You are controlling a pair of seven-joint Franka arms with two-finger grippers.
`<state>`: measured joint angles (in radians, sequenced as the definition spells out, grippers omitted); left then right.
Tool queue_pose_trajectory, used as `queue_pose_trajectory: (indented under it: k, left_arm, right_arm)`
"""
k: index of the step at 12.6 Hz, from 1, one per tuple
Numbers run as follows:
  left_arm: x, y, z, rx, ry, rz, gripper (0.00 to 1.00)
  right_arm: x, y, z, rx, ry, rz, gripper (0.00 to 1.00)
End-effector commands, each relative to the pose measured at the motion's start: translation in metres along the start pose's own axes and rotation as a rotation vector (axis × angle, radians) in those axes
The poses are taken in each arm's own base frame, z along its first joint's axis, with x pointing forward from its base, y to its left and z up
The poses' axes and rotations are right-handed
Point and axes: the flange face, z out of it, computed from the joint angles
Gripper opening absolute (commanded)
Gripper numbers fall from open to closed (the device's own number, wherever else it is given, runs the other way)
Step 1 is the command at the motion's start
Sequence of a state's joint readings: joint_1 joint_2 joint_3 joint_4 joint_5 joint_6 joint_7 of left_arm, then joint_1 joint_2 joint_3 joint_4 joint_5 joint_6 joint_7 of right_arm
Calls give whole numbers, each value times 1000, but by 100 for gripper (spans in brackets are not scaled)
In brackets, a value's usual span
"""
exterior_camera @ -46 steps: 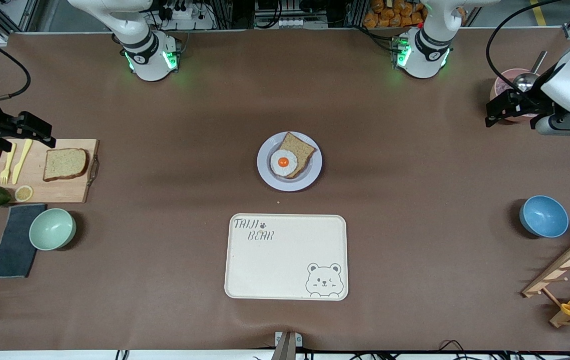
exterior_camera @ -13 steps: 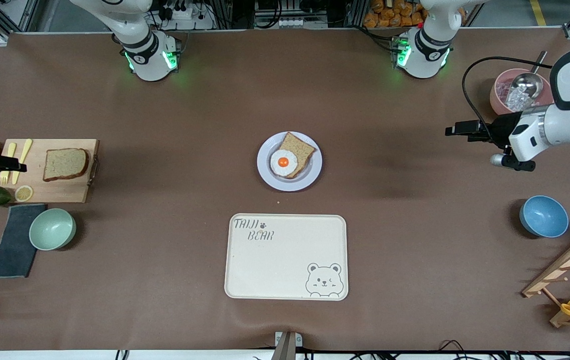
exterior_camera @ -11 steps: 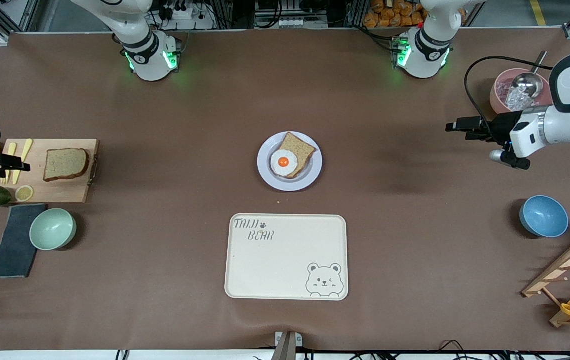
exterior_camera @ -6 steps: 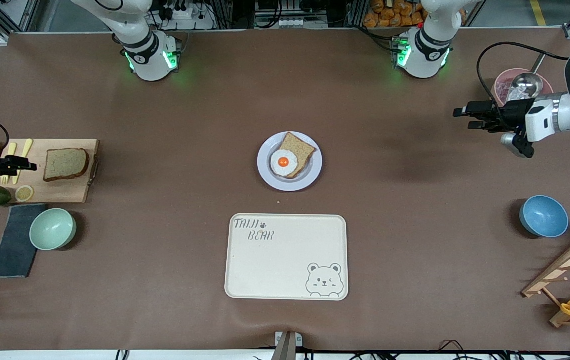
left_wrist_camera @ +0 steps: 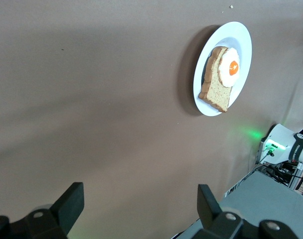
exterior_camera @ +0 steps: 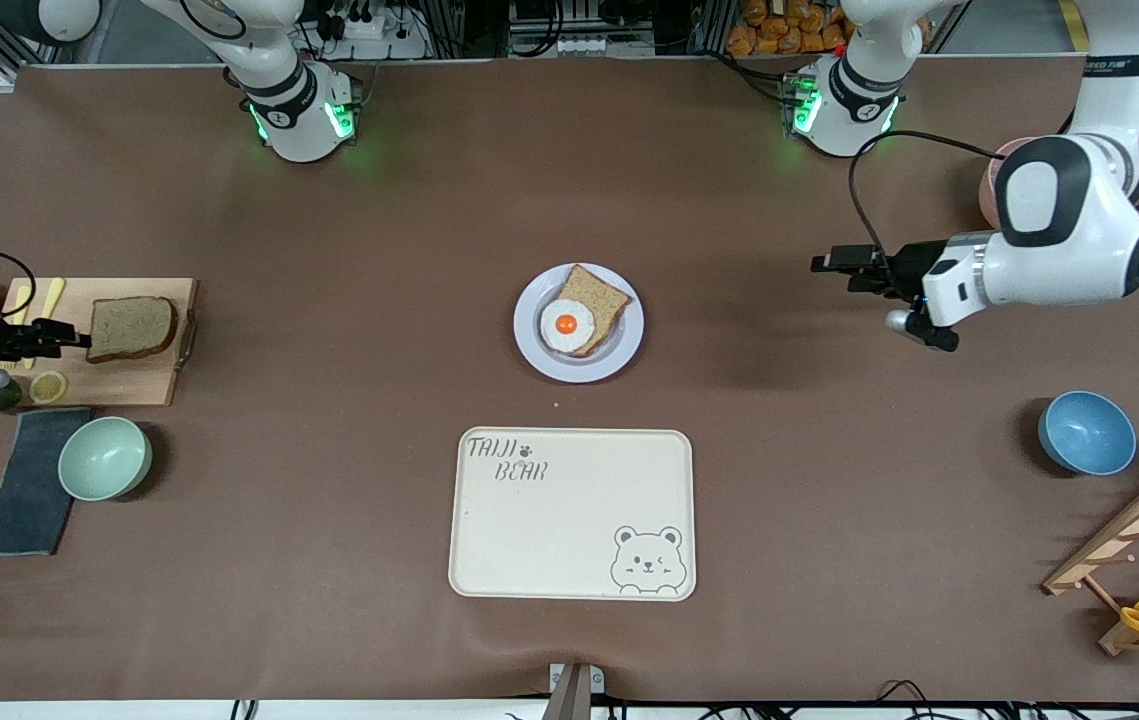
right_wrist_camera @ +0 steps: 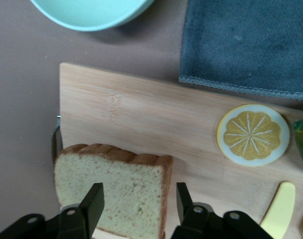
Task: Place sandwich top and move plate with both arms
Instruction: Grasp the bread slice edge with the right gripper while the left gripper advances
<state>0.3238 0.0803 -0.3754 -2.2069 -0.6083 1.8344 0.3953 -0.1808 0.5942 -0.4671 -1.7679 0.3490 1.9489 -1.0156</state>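
Front view: sandwich top (exterior_camera: 130, 328) lies flat lengthwise along board (exterior_camera: 119, 380), right end effector (right_wrist_camera: 136, 201) open above, seemingly untouching.

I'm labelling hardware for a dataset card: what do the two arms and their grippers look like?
Both arms are glossy white, rounded segments with black joint bands; bases glow green. The left gripper and right gripper are black with two flat fingers. A black cable loops along the left arm.

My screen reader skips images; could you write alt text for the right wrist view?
The right gripper, fingers open, hangs over the sandwich top on a wooden cutting board. A lemon slice, dark cloth and green bowl lie nearby.
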Motion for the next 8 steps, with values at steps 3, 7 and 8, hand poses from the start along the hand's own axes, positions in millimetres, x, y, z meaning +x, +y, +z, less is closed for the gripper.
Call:
queue_pose_trajectory:
  k: [3,7,8]
  left_arm:
    - [5,0,1,1,17,-12,100]
    - [13,-3,9,-3,16,-13,100]
    - [14,-3,8,-2,18,-14,100]
  right_arm:
    - [-7,20,21,48,56,-21,61]
    - [-9,26,30,47,50,-27,58]
    - [-10,27,31,43,51,-36,54]
